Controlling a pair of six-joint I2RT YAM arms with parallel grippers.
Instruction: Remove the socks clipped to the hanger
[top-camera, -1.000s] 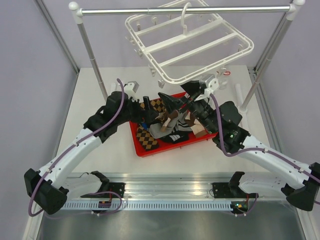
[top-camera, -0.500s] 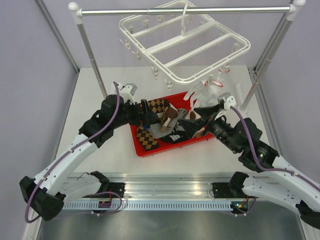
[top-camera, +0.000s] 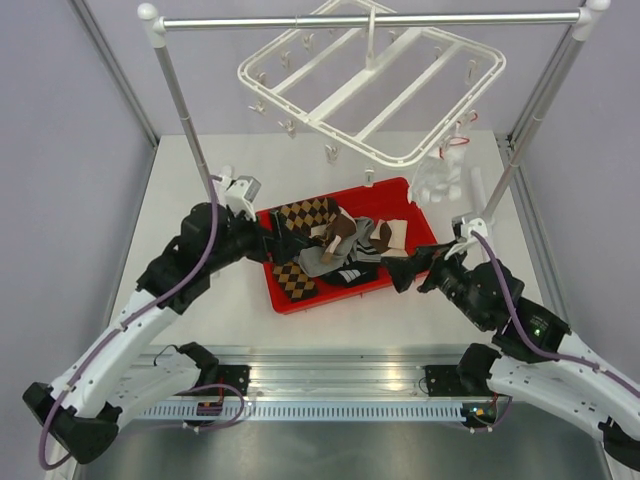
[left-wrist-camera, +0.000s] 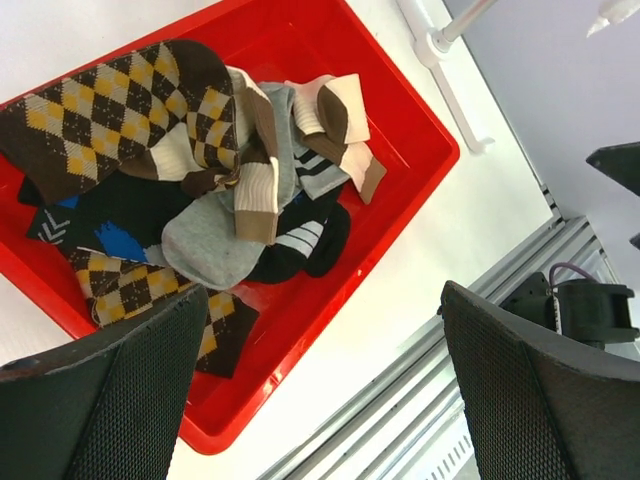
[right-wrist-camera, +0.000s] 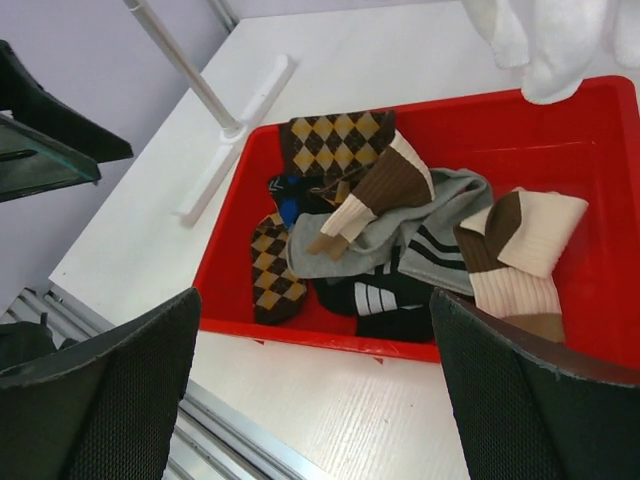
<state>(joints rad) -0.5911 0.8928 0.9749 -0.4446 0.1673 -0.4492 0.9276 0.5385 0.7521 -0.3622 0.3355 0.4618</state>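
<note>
Right claw (top-camera: 408, 268) retreated off tray (top-camera: 320, 299), released; left claw (top-camera: 272, 240) released; socks (top-camera: 330, 245) between

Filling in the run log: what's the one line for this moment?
socks: in red bin | hanger: no socks clipped | left gripper: open, empty | right gripper: open, empty

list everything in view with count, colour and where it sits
socks: several, exact count unclear; brown-mustard argyle, black, grey, brown-cream; piled in the tray
tray: one, red, middle of the table
hanger: one, white, hooked on the rail above the tray, no socks on its clips
gloves: at least two, white, dangling below the hanger's right side
rail stand: one, silver, across the back of the table
table: one, white, under everything
left arm: one, white and black, left of the tray, jaws open and empty
right arm: one, white and black, right of the tray, jaws open and empty
</note>
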